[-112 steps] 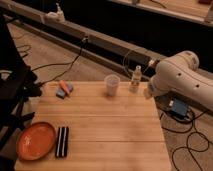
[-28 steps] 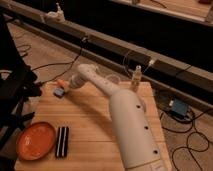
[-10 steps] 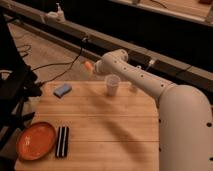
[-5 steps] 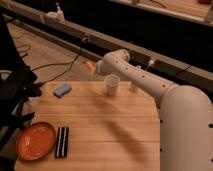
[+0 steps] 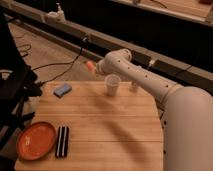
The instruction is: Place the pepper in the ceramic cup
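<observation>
Where arm (image 5: 150, 82), cut off at right edge, reaches over table (image 5: 100, 125), gripper (image 5: 96, 67) hangs just beside cup (image 5: 112, 85), jaws closed on pepper (image 5: 90, 65); only orange tip shows, rest hidden in jaws.

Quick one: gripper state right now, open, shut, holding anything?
Gripper: shut on the pepper, in the air beside the ceramic cup, a little higher than its rim.
</observation>
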`<state>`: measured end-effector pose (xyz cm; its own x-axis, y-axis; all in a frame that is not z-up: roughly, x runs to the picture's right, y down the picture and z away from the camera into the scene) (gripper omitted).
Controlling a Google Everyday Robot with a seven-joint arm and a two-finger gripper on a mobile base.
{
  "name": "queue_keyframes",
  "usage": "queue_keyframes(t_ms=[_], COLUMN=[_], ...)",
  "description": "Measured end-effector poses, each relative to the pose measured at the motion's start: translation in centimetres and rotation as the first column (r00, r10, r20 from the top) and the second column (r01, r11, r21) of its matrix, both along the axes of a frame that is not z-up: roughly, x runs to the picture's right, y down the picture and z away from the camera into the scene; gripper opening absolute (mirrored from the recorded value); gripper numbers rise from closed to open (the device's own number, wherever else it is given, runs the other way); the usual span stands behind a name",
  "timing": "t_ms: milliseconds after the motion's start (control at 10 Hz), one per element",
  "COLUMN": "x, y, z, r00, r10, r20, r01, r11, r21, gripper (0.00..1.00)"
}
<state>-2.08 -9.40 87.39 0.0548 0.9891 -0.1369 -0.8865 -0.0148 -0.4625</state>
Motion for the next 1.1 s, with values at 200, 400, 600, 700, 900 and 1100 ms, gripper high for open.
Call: queue_keyframes(t_ms=[200, 400, 600, 700, 900, 1100], x=[3.4, 7.4, 10.4, 11.0, 12.0, 11.8], y=[0.3, 1.2, 2.8, 3.5, 5.1, 6.5], z=[-1.3, -2.4, -3.4, -3.6, -4.1, -4.6], r00=[0.999, 0.992, 0.982, 0.979, 0.975, 0.977], r10=[0.03, 0.07, 0.104, 0.11, 0.119, 0.107], r20=[-0.04, -0.103, -0.157, -0.17, -0.188, -0.187], r01=[-0.03, -0.072, -0.11, -0.119, -0.134, -0.126], r11=[0.9995, 0.9973, 0.9934, 0.992, 0.9887, 0.9874], r21=[-0.005, -0.012, -0.033, -0.043, -0.067, -0.096], gripper=[0.0, 0.0, 0.0, 0.0, 0.0, 0.0])
